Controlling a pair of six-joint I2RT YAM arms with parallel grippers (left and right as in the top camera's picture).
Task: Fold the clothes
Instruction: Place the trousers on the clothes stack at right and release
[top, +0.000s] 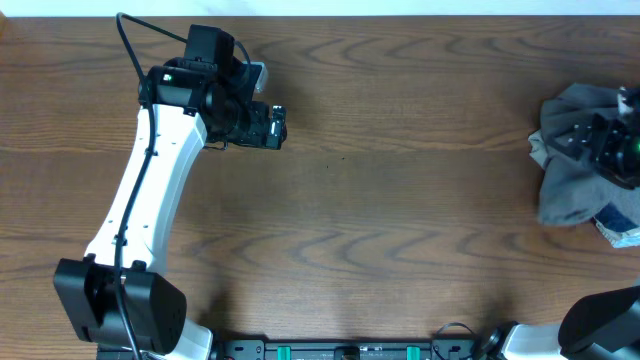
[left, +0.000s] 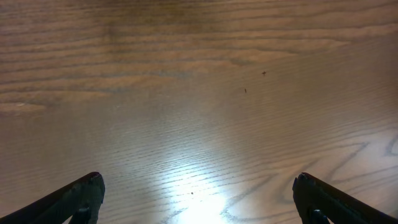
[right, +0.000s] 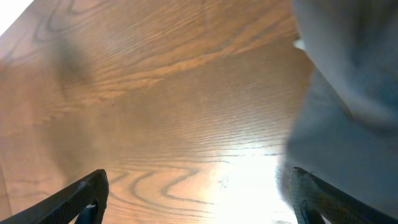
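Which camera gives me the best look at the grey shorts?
Overhead: it shows the shorts as a crumpled heap at the right edge of the table. The right wrist view catches only blurred grey cloth; the left wrist view shows bare wood, no shorts.

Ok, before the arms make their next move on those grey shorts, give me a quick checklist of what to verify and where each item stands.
1. Check the left tool is open and empty: ok.
2. Check the right tool is open: ok, fingers apart with the table showing between them.
3. Check the shorts lie flat for folding: not ok, bunched in a heap at the table's right edge.
4. Check the waistband and hems can be picked out for a grasp: cannot tell, lost in the crumples.
5. Check the left tool is near the shorts: not ok, it hovers far off over the table's left side.
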